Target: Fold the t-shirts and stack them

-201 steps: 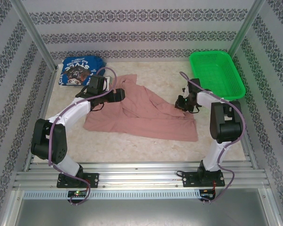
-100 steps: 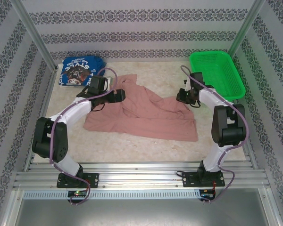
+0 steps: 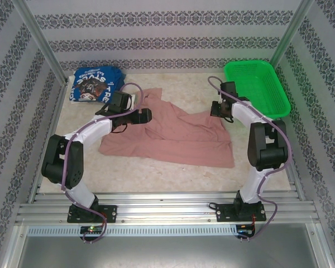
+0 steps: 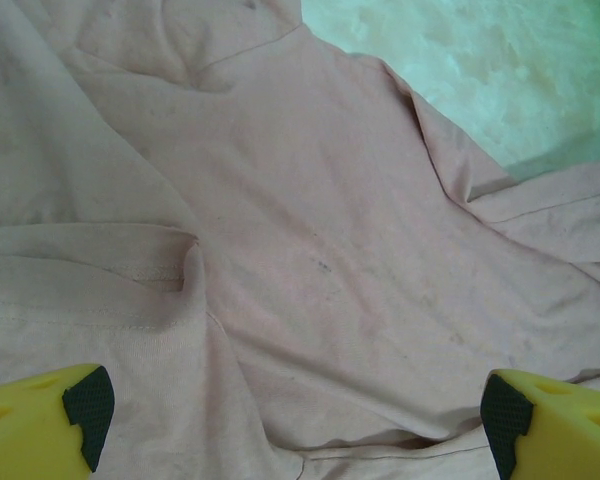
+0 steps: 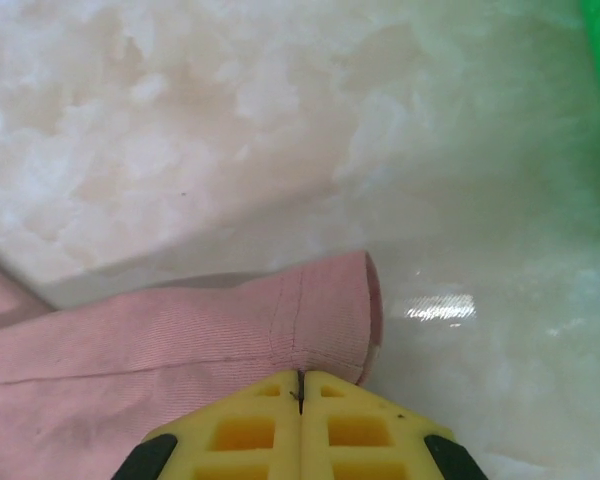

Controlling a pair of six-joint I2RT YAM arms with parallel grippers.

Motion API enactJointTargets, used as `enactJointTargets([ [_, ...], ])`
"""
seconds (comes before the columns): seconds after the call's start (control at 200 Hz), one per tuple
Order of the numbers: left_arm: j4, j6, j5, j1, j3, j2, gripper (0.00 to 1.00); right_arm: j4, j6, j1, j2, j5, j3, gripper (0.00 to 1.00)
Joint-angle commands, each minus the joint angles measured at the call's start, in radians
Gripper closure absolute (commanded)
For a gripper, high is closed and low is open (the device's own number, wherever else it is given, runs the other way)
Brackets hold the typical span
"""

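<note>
In the last few seconds my right gripper (image 5: 300, 385) closed fully on the pink t-shirt (image 3: 173, 137) hem and drew it toward the far right edge of the table (image 3: 156, 170), spreading it for folding. My left gripper (image 3: 148, 115) hung wide open, empty, above the shirt's left side.

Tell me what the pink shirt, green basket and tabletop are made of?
Pink shirt: soft matte knit cloth, likely cotton; it wrinkles and shows stitched hems. Green basket: probably plastic, with mesh walls. Tabletop: hard, pale marble pattern with a shiny glare; stone or laminate, I cannot tell.
</note>
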Motion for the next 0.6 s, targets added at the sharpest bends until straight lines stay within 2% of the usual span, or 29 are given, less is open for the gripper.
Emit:
enactJointTargets([
  [0.0, 0.032, -0.006, 0.005, -0.011, 0.015, 0.009, 0.05, 0.01, -0.063, 0.051, 0.001, 0.098, -0.007, 0.96],
  [0.12, 0.036, -0.007, -0.007, -0.012, 0.011, 0.011, 0.05, 0.033, -0.121, 0.144, -0.061, 0.159, -0.087, 0.91],
  [0.28, 0.041, -0.007, -0.005, -0.013, 0.012, 0.02, 0.05, -0.007, -0.162, 0.233, -0.11, 0.136, -0.158, 0.86],
  [0.44, 0.048, -0.011, 0.002, -0.013, 0.006, 0.026, 0.05, -0.047, -0.145, 0.252, -0.158, 0.057, -0.218, 0.73],
  [0.52, 0.041, -0.005, -0.002, -0.013, 0.008, 0.025, 0.05, -0.01, -0.125, 0.252, -0.239, 0.011, -0.267, 0.57],
  [0.594, 0.039, -0.002, -0.008, -0.012, 0.006, 0.02, 0.05, 0.018, -0.096, 0.241, -0.295, -0.007, -0.286, 0.51],
])
